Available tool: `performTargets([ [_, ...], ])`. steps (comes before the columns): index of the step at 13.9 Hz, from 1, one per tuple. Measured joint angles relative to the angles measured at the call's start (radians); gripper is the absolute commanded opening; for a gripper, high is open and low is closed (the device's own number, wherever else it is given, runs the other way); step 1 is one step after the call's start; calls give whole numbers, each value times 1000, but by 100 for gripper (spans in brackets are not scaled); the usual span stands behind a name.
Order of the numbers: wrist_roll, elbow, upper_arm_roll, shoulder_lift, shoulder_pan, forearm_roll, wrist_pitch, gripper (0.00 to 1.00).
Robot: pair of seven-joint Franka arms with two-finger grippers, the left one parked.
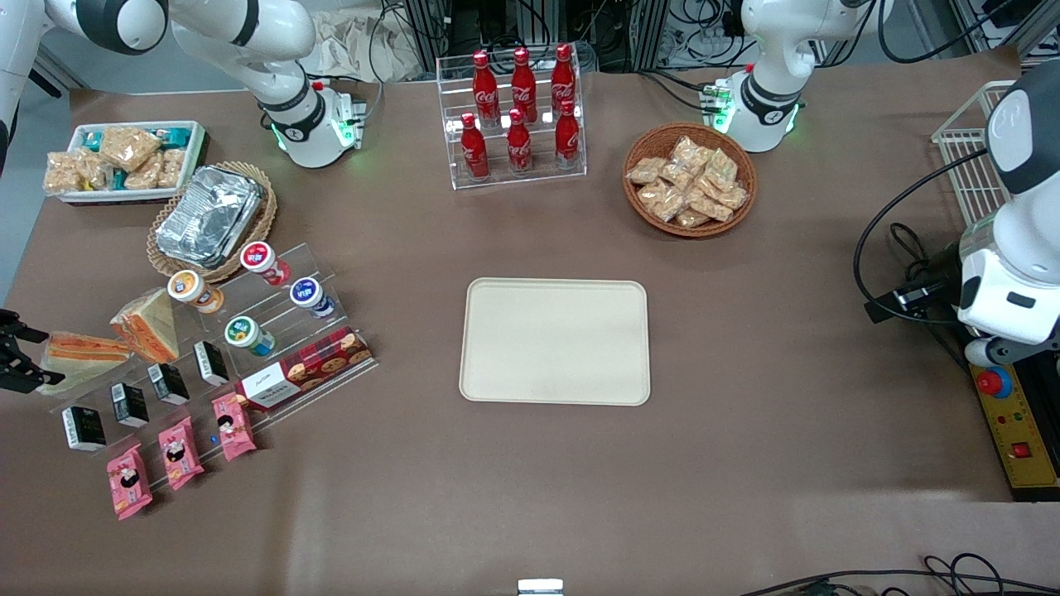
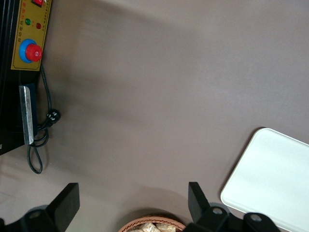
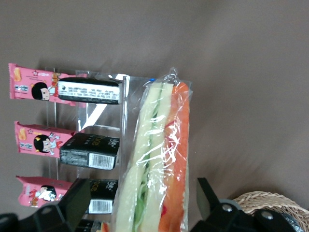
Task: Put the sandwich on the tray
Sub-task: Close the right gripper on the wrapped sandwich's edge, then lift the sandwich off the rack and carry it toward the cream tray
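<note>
Brown table cover from edge to edge, cables and rack frames at the end farthest from the front camera, and a lot of stock laid out on it. My gripper [image 1: 15, 358] is raised at the working arm's end of the table, right at the table's edge, with its fingers [image 3: 72, 205] spread apart, one on each side of the sandwich [image 3: 157, 164]. I cannot tell whether the pads are touching the wrap. The sandwich, a long slim wedge in clear film with pale bread, green and orange-red stripes, lies on the clear acrylic display step [image 1: 166, 364] beside the stubbier sandwich wedge [image 1: 149, 324], which shows a broad tan face. On the step, nearer the front camera, sit small black cartons [image 3: 91, 91] and pink snack packs [image 3: 36, 139]. A wicker basket rim [image 3: 270, 200] shows just by my finger; that is the basket holding the foil container [image 1: 207, 213]. The tray [image 1: 555, 341], cream-beige and bare, lies flat in the middle of the table, well apart from me. Farther from the front camera than the tray stands the rack of red cola bottles [image 1: 517, 116].
</note>
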Motion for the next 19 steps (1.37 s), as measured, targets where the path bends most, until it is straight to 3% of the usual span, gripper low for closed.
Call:
performTargets([
  [2,1,-15,0,2,-1,0,1,70],
  [3,1,-21,0,3,-2,1,2,67],
  [4,1,-24,0,3,-3,3,2,54],
  [5,1,-26,0,3,-3,4,3,48],
  [7,1,-26,0,2,-3,7,4,48],
  [9,0,-20,3,0,-2,10,4,36],
  [15,-93,43,10,-6,3,25,-5,35],
  [19,-207,180,57,-30,13,26,-127,36],
])
